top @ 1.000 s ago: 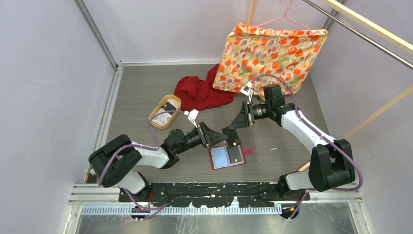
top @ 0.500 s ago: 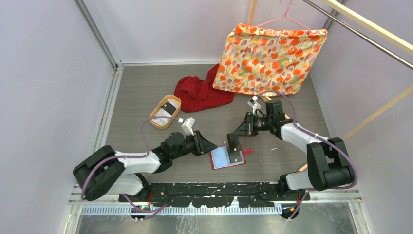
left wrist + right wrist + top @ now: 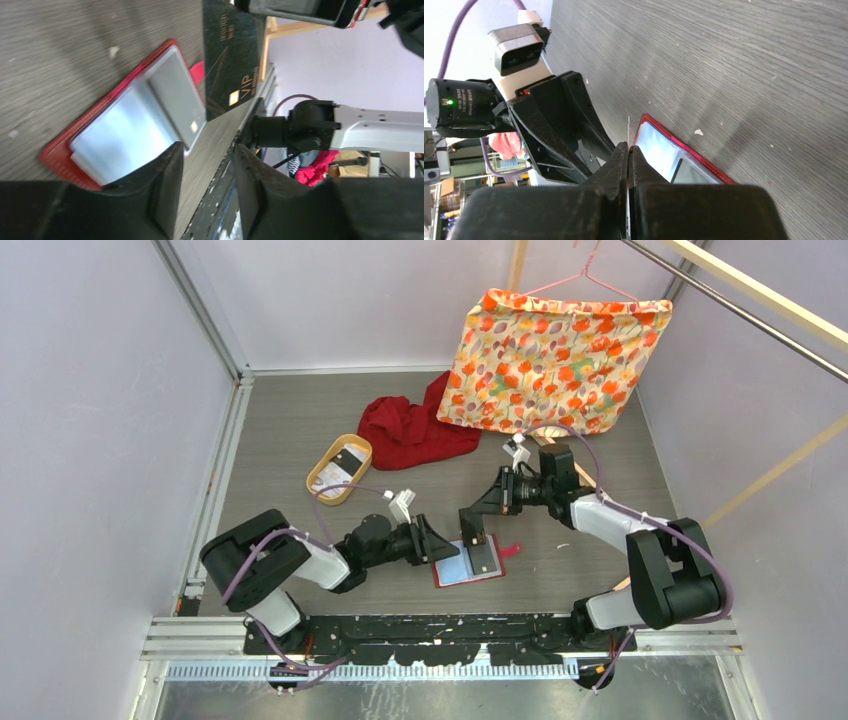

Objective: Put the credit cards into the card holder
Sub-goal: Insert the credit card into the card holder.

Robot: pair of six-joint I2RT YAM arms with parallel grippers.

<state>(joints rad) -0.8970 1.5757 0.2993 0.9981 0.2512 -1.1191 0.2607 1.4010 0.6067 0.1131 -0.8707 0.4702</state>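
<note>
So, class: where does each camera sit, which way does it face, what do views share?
Top external: above and behind, looking down at the grey wood-grain table; both arms show.
Left wrist: on the left arm, facing the open square red leather-like wallet past its jaws.
Right wrist: on the right arm, looking along shut jaws pinching a thin dark card.
Shared: the wallet, in all three.

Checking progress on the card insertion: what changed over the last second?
The left gripper backed off leftward, then returned to the left edge of the card holder, jaws open. The right gripper, shut on a dark card, moved down. Holder, tray and red cloth stayed put.
</note>
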